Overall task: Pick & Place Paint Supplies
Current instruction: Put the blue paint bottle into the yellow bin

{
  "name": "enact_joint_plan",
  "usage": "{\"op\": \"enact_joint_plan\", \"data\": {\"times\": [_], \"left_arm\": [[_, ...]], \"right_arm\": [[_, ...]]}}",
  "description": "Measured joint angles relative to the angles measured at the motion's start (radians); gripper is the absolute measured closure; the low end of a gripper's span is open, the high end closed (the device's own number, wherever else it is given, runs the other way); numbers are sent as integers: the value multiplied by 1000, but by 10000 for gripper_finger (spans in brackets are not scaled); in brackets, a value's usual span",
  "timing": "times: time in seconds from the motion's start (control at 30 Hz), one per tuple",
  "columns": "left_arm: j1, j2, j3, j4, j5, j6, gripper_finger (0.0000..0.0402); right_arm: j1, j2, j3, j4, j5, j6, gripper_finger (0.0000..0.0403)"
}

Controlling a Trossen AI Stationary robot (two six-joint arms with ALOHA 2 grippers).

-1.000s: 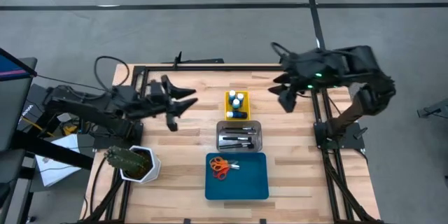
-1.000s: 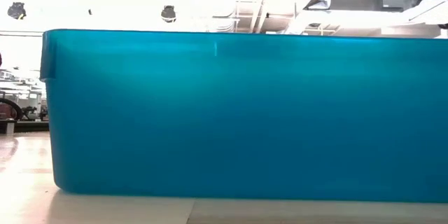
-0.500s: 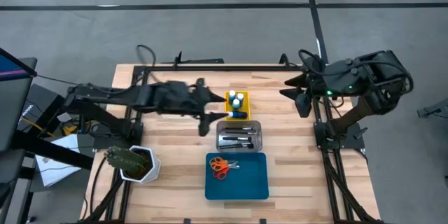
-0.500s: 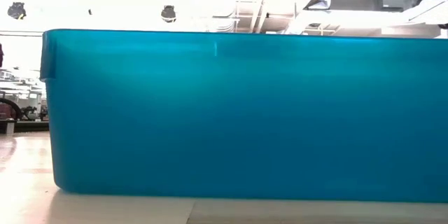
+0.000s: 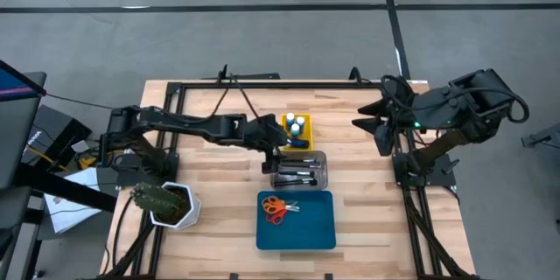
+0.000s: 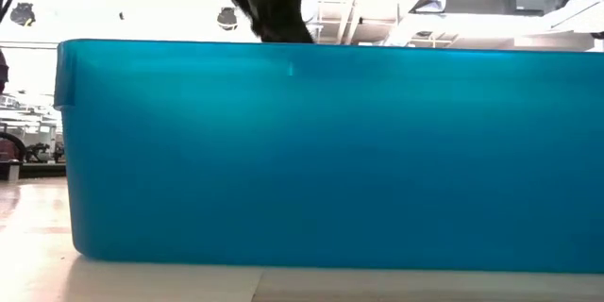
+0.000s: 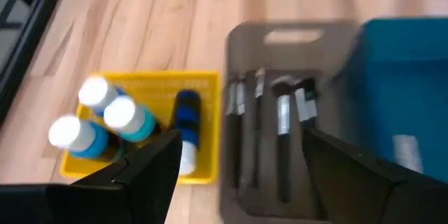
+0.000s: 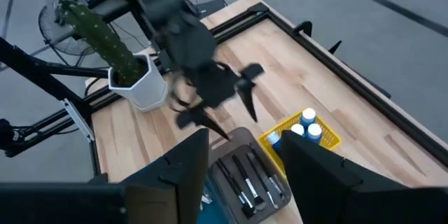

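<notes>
Four white-capped blue bottles sit in the yellow tray; left gripper hovers spread beside the clear tray of paintbrushes. Right gripper waits apart, empty, fingers parted.

Small blue bottles with white caps sit in the yellow tray near table centre, three upright and one lying flat, dark-handled paintbrushes lie side by side in the clear tray at its 6 o'clock, and orange-handled scissors lie flat in the blue tray farther toward 6 o'clock.
</notes>
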Motion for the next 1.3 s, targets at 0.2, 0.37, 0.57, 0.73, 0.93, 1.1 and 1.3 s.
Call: {"op": "enact_joint_plan", "data": {"times": [0.2,0.37,0.57,0.73,0.93,1.1,1.3], "left_arm": [[71,38,-94,132,24,-24,132],[127,48,-136,174,106,-33,154],[153,85,-145,242,181,-22,164],[144,129,-147,233,178,-25,165],[146,133,-146,243,142,-25,165],[159,133,-146,251,139,-28,165],[162,126,-146,278,166,-76,165]], "right_arm": [[37,0,0,-8,40,29,228],[48,0,0,-7,59,40,228],[47,-2,0,-8,59,39,228],[46,-6,0,-7,59,40,228],[47,-23,0,-7,59,49,228],[46,-24,0,-7,59,50,228],[46,-24,0,-7,59,50,228]]}}
